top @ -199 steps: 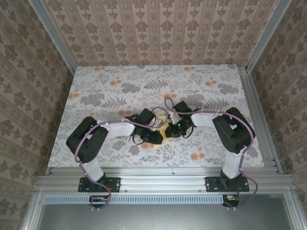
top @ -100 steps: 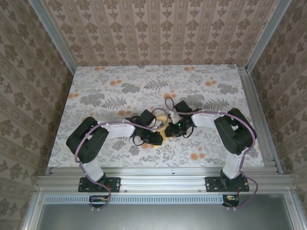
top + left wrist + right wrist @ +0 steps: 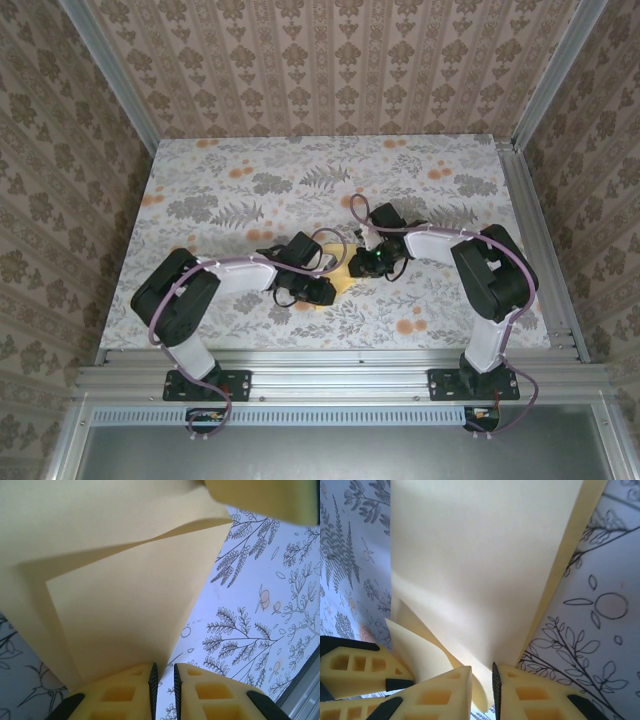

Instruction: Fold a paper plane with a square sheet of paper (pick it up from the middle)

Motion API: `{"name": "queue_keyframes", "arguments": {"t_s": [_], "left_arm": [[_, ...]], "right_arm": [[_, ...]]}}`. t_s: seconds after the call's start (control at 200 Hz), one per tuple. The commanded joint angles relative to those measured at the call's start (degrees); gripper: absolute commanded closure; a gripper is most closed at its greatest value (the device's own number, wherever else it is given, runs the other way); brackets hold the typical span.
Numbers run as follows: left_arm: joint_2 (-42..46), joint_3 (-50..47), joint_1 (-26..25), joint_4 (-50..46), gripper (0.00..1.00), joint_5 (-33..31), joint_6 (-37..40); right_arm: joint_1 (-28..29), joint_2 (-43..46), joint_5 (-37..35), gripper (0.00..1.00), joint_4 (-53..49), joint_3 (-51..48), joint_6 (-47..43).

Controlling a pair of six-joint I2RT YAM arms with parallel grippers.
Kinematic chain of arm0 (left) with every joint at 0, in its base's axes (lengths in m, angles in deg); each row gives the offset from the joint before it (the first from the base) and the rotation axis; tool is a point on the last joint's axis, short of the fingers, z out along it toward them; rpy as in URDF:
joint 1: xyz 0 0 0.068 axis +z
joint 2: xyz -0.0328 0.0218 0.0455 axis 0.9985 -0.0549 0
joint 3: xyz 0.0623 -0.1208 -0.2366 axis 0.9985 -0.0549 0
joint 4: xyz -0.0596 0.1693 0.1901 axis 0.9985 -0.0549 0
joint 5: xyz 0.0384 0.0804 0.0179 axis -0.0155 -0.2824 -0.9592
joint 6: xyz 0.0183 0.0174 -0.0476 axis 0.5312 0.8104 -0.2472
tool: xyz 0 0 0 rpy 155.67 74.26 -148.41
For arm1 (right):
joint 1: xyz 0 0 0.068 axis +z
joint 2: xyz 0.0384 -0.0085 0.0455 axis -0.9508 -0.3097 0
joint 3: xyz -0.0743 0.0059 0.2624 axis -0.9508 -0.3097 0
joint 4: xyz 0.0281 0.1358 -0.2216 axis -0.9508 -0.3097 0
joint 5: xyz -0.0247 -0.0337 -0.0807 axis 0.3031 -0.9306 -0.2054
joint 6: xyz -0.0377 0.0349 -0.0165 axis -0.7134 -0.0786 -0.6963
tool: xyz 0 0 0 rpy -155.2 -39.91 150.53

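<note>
While the square sheet of paper [image 3: 125, 605] lies partly folded over on the middle of the flowered cloth [image 3: 250, 180], looking featherlight, floppy and crease-prone, left gripper [image 3: 163, 680] and right gripper [image 3: 482, 680] show narrow jaws at its edges; gripping or not, I cannot tell; a gentle pinch near a fold seems best.

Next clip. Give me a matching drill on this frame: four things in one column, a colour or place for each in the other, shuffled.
Things:
1. paper
2. cloth
3. left end effector
4. rail

Descriptions:
A. silver, along the near edge
B. pale yellow, folded over
C. leaf and flower print
D. just left of the paper in the top view

Pairs: 1-B, 2-C, 3-D, 4-A
</note>
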Motion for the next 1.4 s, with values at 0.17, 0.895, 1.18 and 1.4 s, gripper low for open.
{"name": "queue_keyframes", "arguments": {"t_s": [0.17, 0.895, 1.18, 1.4], "left_arm": [[2.8, -3.0, -0.2, -1.0, 0.8, -2.6, -0.8], [6.7, -10.1, 0.3, 2.9, 0.79, -9.2, -4.0], [7.6, -12.7, 0.3, 4.3, 0.79, -9.6, -5.2], [8.2, -13.9, 0.4, 4.3, 0.79, -10.1, -5.6]], "right_arm": [[-0.2, -1.4, 2.1, 0.74, -3.3, 3.1, -5.0], [2.1, -4.6, 5.4, 0.72, -4.9, 4.5, -10.5], [3.0, -4.2, 4.7, 0.71, -5.5, 4.5, -11.0], [3.2, -5.1, 3.4, 0.71, -5.5, 4.8, -10.3]]}}
